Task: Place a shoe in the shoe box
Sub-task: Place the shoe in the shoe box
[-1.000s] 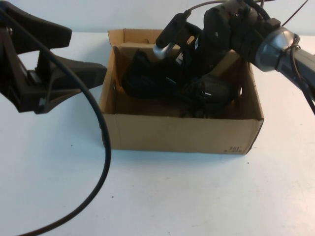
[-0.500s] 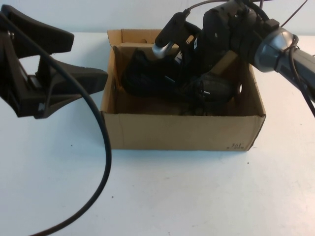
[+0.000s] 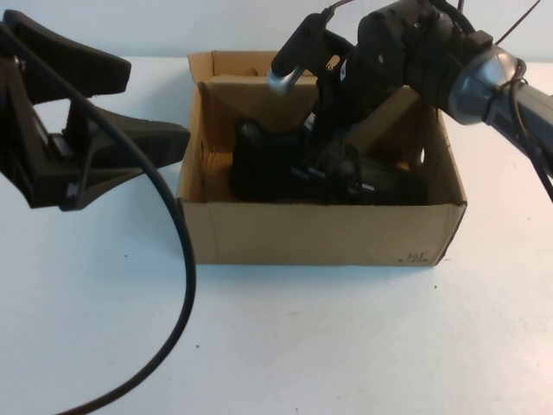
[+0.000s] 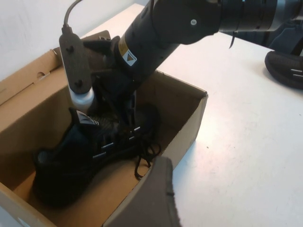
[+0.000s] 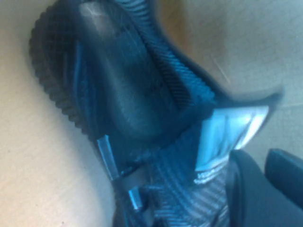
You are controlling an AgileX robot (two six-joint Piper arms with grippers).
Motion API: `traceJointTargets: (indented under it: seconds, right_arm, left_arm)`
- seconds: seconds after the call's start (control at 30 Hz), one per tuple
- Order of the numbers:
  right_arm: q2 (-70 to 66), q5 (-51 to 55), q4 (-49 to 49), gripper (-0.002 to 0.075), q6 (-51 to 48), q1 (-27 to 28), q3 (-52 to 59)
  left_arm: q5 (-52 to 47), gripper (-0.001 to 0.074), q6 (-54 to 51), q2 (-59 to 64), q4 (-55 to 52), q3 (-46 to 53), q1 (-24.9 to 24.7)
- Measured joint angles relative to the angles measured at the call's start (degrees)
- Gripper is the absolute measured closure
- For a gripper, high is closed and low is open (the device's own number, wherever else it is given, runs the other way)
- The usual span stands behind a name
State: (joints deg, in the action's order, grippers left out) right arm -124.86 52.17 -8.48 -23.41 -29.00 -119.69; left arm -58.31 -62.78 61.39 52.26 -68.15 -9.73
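The black mesh shoe [image 3: 285,169] lies low inside the brown cardboard shoe box [image 3: 320,233], its toe toward the right wall and its laces loose. My right gripper [image 3: 333,151] reaches down into the box over the shoe's tongue. In the right wrist view its fingers [image 5: 251,189] stand slightly apart beside the white tongue logo of the shoe [image 5: 132,94], with nothing between them. My left gripper [image 3: 155,102] hovers wide open and empty to the left of the box. The left wrist view shows the shoe [image 4: 85,146] resting on the box floor.
The box's lid flap [image 3: 242,65] stands up along the far side. A second black shoe [image 4: 286,68] lies on the white table beyond the box. A black cable [image 3: 177,285] loops over the table in front of the left arm.
The shoe has dropped from a tilted, lifted pose to lie flat on the box floor. The right gripper's fingers have parted slightly. The left arm has stayed put.
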Motion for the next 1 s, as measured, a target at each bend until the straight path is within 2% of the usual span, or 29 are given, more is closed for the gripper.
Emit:
traceJointTargets:
  seconds: [0.33,0.47,0.7,1.0]
  right_arm:
    - [0.11,0.43,-0.13,0.0655,0.21,0.13,-0.39]
    - [1.02,4.41,0.95,0.0697,0.2,0.13,-1.95]
    - [1.24,16.77,8.48,0.0739,-4.95,0.13,-2.8]
    - [-2.32,18.63,14.81,0.0742,-6.71,1.52,-2.8]
  left_arm:
    - [-0.09,0.0064,0.0,0.0,0.0,0.0,0.0]
    - [-0.31,0.0064,0.0,0.0,0.0,0.0,0.0]
    - [-0.53,0.0064,0.27,0.0,-0.11,0.0,0.0]
    - [-0.42,0.0064,0.41,0.0,-0.32,0.0,0.0]
